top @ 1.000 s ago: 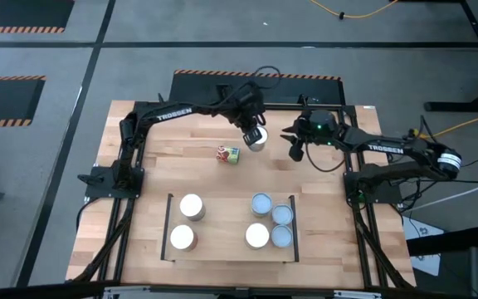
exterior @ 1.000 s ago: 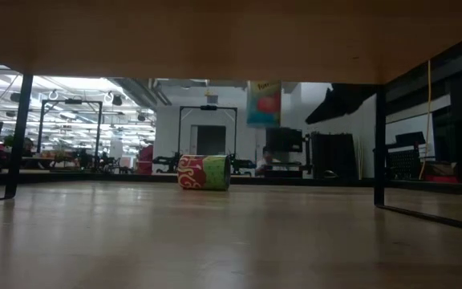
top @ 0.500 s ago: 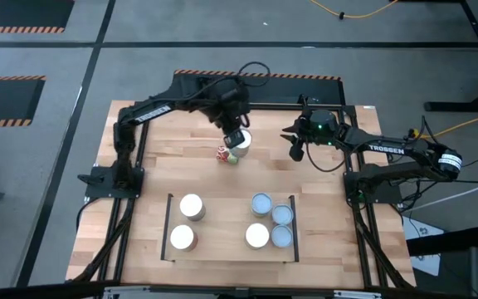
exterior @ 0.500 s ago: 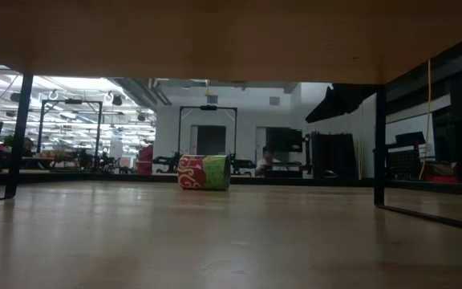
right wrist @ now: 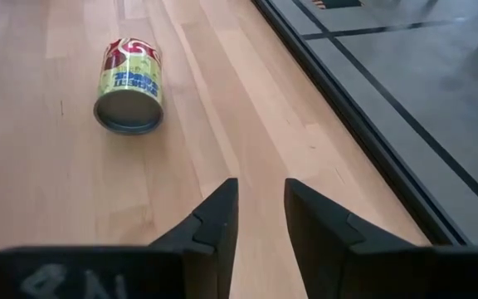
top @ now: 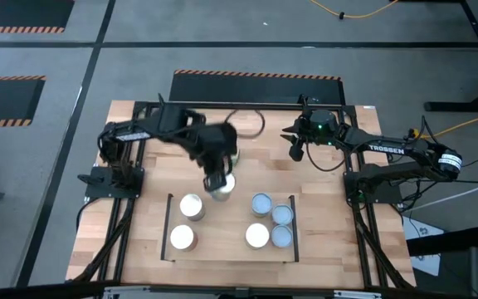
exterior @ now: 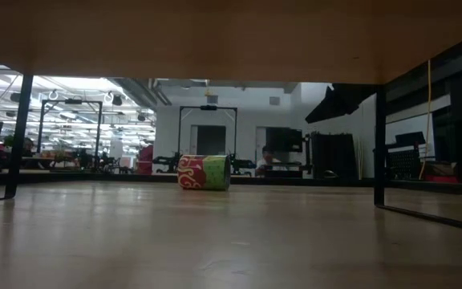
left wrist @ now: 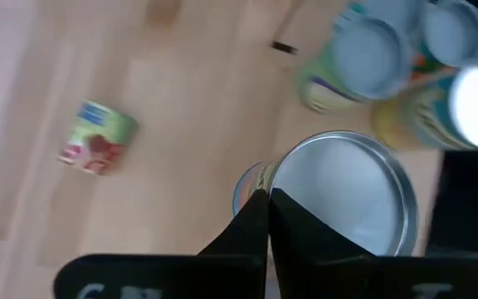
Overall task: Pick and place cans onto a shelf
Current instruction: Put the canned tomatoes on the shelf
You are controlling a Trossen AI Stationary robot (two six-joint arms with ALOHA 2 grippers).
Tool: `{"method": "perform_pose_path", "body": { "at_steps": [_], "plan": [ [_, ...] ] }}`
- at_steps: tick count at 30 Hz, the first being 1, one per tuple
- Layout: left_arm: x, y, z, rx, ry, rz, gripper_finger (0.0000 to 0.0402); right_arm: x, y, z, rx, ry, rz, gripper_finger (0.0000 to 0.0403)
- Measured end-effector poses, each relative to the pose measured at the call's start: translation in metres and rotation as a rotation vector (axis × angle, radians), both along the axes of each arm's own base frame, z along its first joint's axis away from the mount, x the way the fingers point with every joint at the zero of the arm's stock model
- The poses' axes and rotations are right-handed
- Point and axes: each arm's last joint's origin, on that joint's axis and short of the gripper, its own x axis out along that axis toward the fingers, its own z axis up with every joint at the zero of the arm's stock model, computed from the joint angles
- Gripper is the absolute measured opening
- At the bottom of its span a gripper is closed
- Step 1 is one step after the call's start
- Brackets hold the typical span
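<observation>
My left gripper (top: 219, 178) is shut on a can with a silvery top (top: 221, 188), just over the far rail of the light-wood shelf (top: 222, 226). Several cans stand upright on the shelf: two on its left (top: 192, 206) and several on its right (top: 261, 203). Some of these show in the left wrist view (left wrist: 363, 62). The red, green and yellow can (right wrist: 129, 83) lies on its side on the table; the left arm hides it in the high view. It also shows in the low view (exterior: 204, 172). My right gripper (right wrist: 260, 212) is open and empty at the far right (top: 294, 146). My left gripper comes at the can from above, fingers (left wrist: 251, 224) pointing down. They meet it at the edge of its top (left wrist: 282, 170), close together; the fingers hide the exact place of contact. The can hangs upright, top up, above the table and nearer the camera than the shelf cans.
A larger black frame (top: 136, 149) runs around the work area, with both arm bases on it. Bare wood (top: 222, 241) lies between the shelf's left and right groups of cans. The table's far edge and black rail (right wrist: 338, 91) are beside my right gripper.
My left gripper has carried the silver-topped can from the table's far middle toward the near edge and a little left, passing over the lying can to the shelf's far rail. The lying can has stayed put.
</observation>
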Motion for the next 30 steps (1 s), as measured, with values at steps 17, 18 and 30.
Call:
{"method": "perform_pose_path", "body": {
  "at_steps": [17, 18, 30],
  "plan": [
    [-0.005, -0.092, -0.003, -0.015, -0.061, 0.000, 0.0000, 0.000, 0.000, 0.000, 0.014, -0.010, -0.010, 0.0105],
    [-0.004, -0.096, -0.004, -0.018, -0.061, -0.001, 0.0000, 0.000, 0.000, 0.000, 0.015, -0.010, -0.010, 0.0105],
    [0.009, -0.133, -0.027, -0.022, -0.025, -0.022, 0.0000, 0.000, 0.000, 0.000, 0.017, -0.010, -0.009, 0.0105]
  ]
}}
